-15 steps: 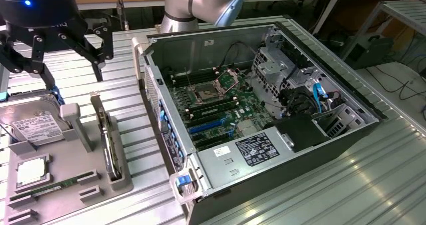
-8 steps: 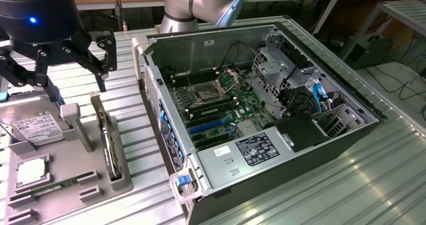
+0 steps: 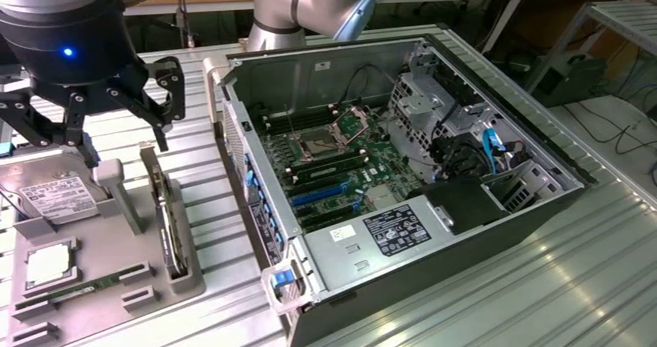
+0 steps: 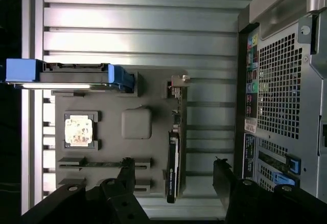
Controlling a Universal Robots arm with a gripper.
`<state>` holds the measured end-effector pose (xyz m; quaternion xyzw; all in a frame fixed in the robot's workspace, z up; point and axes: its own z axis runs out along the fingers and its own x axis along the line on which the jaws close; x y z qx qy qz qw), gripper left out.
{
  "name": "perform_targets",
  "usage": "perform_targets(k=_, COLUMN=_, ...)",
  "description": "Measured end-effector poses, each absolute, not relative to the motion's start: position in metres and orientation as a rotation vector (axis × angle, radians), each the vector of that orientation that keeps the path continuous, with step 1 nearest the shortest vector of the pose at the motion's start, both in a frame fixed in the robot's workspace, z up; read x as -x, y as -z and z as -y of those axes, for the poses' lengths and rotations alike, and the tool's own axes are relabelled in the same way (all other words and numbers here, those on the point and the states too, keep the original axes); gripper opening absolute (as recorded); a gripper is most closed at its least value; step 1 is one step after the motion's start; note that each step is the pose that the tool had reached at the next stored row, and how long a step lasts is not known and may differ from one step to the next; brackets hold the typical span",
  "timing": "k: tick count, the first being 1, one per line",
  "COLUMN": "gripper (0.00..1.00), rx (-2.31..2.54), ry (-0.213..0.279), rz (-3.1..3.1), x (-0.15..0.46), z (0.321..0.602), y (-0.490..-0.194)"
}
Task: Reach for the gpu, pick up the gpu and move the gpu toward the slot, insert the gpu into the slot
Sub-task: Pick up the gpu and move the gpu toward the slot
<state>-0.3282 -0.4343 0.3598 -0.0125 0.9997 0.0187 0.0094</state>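
Gpu stands on edge in gray holder tray, at exterior view's left of open PC case; btm edge hidden in its groove. Gripper hangs above, pointing down, fingers spread, empty. Blue slot on motherboard inside case. Tray also holds hard drive, CPU.

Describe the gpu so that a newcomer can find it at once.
Beside the open computer case lies a grey holder tray. The gpu stands on edge in the cradle nearest the case. Unlike the boxy hard drive and flat memory stick, it is a thin dark upright card.
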Motion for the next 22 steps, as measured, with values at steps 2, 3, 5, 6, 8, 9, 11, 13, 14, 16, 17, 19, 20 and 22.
perform_targets(k=2, gripper=0.72, rx=0.039, ry=-0.059, rz=-3.122, x=0.328, z=0.434, y=-0.355)
perform_targets(k=3, gripper=0.72, rx=0.039, ry=-0.059, rz=-3.122, x=0.328, z=0.435, y=-0.353)
perform_targets(k=5, gripper=0.72, rx=0.04, ry=-0.059, rz=-3.122, x=0.328, z=0.435, y=-0.35)
perform_targets(k=6, gripper=0.72, rx=0.04, ry=-0.059, rz=-3.122, x=0.328, z=0.436, y=-0.349)
perform_targets(k=8, gripper=0.72, rx=0.04, ry=-0.058, rz=-3.125, x=0.326, z=0.437, y=-0.347)
perform_targets(k=9, gripper=0.72, rx=0.04, ry=-0.059, rz=-3.127, x=0.326, z=0.437, y=-0.347)
perform_targets(k=11, gripper=0.72, rx=0.039, ry=-0.059, rz=-3.131, x=0.325, z=0.437, y=-0.345)
perform_targets(k=13, gripper=0.72, rx=0.039, ry=-0.059, rz=-3.137, x=0.325, z=0.438, y=-0.343)
perform_targets(k=14, gripper=0.72, rx=0.039, ry=-0.059, rz=-3.138, x=0.325, z=0.438, y=-0.341)
perform_targets(k=16, gripper=0.72, rx=0.039, ry=-0.058, rz=-3.138, x=0.325, z=0.438, y=-0.337)
perform_targets(k=17, gripper=0.72, rx=0.039, ry=-0.056, rz=-3.138, x=0.325, z=0.438, y=-0.336)
perform_targets(k=19, gripper=0.72, rx=0.04, ry=-0.051, rz=-3.137, x=0.325, z=0.438, y=-0.334)
perform_targets(k=20, gripper=0.72, rx=0.04, ry=-0.05, rz=-3.135, x=0.325, z=0.438, y=-0.333)
perform_targets(k=22, gripper=0.72, rx=0.039, ry=-0.046, rz=-3.129, x=0.325, z=0.438, y=-0.332)
